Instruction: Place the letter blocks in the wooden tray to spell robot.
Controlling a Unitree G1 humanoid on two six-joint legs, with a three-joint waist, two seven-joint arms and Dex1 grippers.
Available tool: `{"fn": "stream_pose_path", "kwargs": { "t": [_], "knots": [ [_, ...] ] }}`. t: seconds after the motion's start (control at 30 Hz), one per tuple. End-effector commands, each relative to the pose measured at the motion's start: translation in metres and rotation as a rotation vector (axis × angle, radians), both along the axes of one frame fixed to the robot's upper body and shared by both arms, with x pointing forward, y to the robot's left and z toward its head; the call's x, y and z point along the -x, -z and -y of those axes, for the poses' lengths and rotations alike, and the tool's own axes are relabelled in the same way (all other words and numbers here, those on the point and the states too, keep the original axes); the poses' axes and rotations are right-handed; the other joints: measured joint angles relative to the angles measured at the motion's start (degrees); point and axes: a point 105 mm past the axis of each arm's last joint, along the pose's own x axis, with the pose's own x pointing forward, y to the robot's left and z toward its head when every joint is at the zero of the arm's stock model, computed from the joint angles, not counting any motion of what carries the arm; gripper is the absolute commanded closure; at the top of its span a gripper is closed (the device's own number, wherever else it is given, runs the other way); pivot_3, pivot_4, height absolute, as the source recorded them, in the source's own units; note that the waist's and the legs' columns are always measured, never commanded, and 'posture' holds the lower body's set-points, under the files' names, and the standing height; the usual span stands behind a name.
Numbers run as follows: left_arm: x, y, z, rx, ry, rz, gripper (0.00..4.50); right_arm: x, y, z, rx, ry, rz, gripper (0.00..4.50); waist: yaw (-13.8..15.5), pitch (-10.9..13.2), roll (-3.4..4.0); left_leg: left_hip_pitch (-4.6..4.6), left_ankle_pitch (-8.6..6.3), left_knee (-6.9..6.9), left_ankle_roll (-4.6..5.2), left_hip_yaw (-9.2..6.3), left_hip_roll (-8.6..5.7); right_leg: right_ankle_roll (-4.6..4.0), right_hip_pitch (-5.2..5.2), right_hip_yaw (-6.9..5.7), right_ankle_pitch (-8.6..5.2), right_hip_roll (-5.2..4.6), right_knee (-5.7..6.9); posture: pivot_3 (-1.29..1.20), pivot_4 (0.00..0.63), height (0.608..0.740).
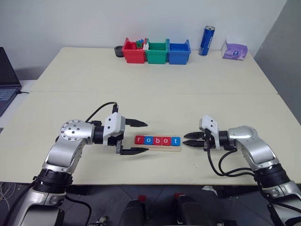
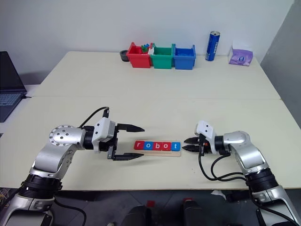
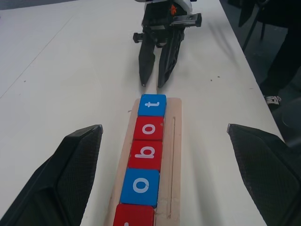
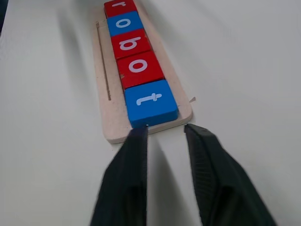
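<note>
Five flat square letter blocks – red r, blue o, red b, red o, blue t – sit in row on long pale wooden tray, spelling robot. Task looks done (nothing left to place). Left gripper wide apart, empty, beside tray's r end. Right gripper narrow, holding nothing, tips just off t end.

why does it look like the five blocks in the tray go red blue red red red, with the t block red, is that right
Not quite: the t block is blue, not red. The right wrist view shows the wooden tray holding red r, blue o, red b, red o, then blue t.
</note>
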Motion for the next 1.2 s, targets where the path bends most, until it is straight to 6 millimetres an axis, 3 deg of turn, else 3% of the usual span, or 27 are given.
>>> {"fn": "stream_pose_path", "kwargs": {
  "t": [0.03, 0.83, 1.07, 1.2],
  "knots": [
    [-0.001, -0.009, 0.002, 0.004, 0.018, 0.042, 0.00, 0.002, -0.009, -0.005, 0.000, -0.032, 0.060, 4.46, 0.00, 0.00, 0.00, 0.00, 0.00, 0.00, 0.00, 0.00, 0.00, 0.00, 0.00, 0.00, 0.00, 0.00, 0.00, 0.00, 0.150, 0.740],
    [-0.001, -0.008, 0.000, 0.001, -0.004, 0.042, 0.00, -0.002, -0.006, -0.024, 0.004, -0.074, 0.100, 4.46, 0.02, 0.00, 0.00, -0.01, 0.00, 0.00, 0.00, -0.01, 0.00, 0.00, 0.00, 0.00, 0.00, 0.00, 0.00, 0.00, 0.150, 0.740],
    [0.001, -0.005, -0.005, -0.001, -0.051, -0.006, 0.00, -0.003, -0.037, -0.019, -0.095, -0.020, 0.065, 4.46, 0.00, 0.00, 0.00, 0.00, 0.00, 0.00, 0.00, -0.04, 0.01, 0.00, 0.00, 0.01, 0.00, 0.00, 0.00, 0.00, 0.150, 0.740],
    [0.001, -0.002, -0.016, -0.007, -0.133, -0.062, 0.00, 0.017, -0.049, -0.014, -0.100, -0.029, 0.056, 3.57, 0.02, 0.00, 0.01, -0.02, 0.00, -0.02, 0.00, -0.13, 0.03, 0.00, -0.01, 0.02, 0.00, -0.02, -0.01, 0.00, 0.150, 0.740]
  ]
}}
